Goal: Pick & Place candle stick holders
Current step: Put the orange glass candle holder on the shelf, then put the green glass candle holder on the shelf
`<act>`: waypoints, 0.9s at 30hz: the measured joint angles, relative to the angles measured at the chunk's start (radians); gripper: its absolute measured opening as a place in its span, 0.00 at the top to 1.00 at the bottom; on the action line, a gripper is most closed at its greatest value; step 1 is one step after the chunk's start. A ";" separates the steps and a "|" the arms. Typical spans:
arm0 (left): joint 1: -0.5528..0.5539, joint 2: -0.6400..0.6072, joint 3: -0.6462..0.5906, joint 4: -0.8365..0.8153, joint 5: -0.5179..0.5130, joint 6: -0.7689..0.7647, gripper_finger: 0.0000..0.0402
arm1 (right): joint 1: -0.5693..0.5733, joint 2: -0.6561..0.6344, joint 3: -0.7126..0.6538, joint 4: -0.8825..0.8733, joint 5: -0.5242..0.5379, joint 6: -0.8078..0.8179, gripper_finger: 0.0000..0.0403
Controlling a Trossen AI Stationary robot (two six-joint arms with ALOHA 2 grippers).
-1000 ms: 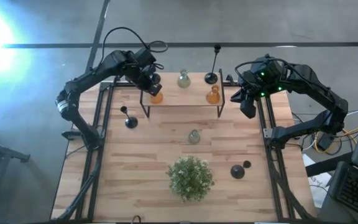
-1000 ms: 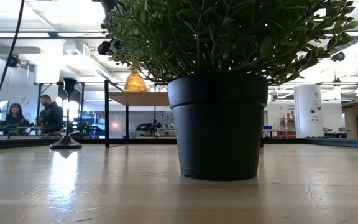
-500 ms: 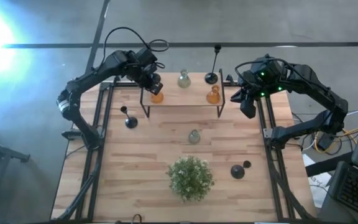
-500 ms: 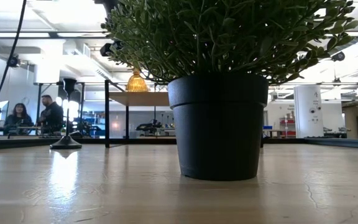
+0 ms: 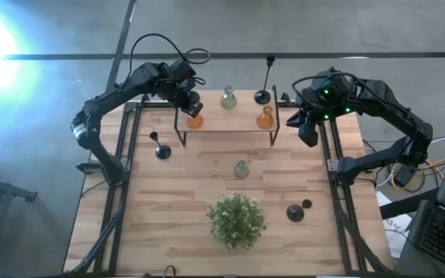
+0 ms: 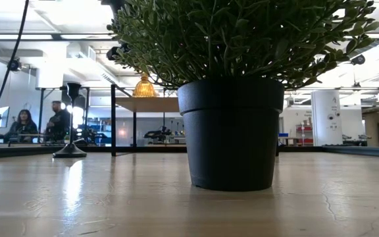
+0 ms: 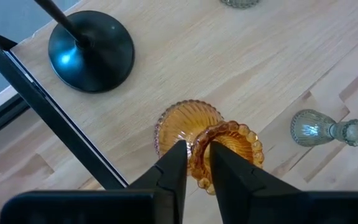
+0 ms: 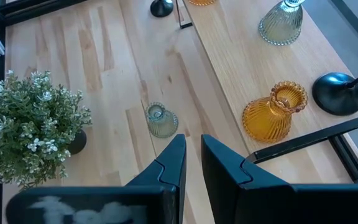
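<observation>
- The left gripper (image 5: 192,103) is seen over the left end of a raised wooden shelf (image 5: 226,117), at about 11 o'clock from the table's (image 5: 168,208) centre.
- Its fingers (image 7: 173,171) are set either side of the rim of an amber glass holder (image 7: 219,152); a slight gap seems visible, so a firm pinch cannot be told.
- The right gripper (image 5: 307,133) is held off the shelf's right end, at 2 o'clock, fingers narrowly parted, nothing between them.
- A second amber holder (image 5: 265,118), a pale green holder (image 5: 228,98) and a tall black holder (image 5: 263,94) are stood on the shelf.
- Another pale green holder (image 5: 241,169) is placed at centre, a bushy plant (image 5: 237,220) at 6 o'clock.
</observation>
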 joint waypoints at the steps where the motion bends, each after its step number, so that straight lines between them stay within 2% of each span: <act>1: 0.000 0.000 0.000 0.000 -0.001 0.000 0.82 | 0.000 0.000 0.000 0.000 0.000 0.000 0.89; 11: 0.000 -0.012 0.000 0.000 -0.040 0.000 0.75 | 0.000 0.000 0.000 -0.009 0.000 0.008 0.89; 20: 0.000 -0.066 0.006 0.007 -0.037 -0.001 0.74 | 0.000 0.000 0.000 -0.009 0.000 0.005 0.89; 27: 0.000 -0.133 0.102 0.009 -0.036 -0.001 0.75 | 0.000 0.000 0.000 -0.008 0.000 0.009 0.89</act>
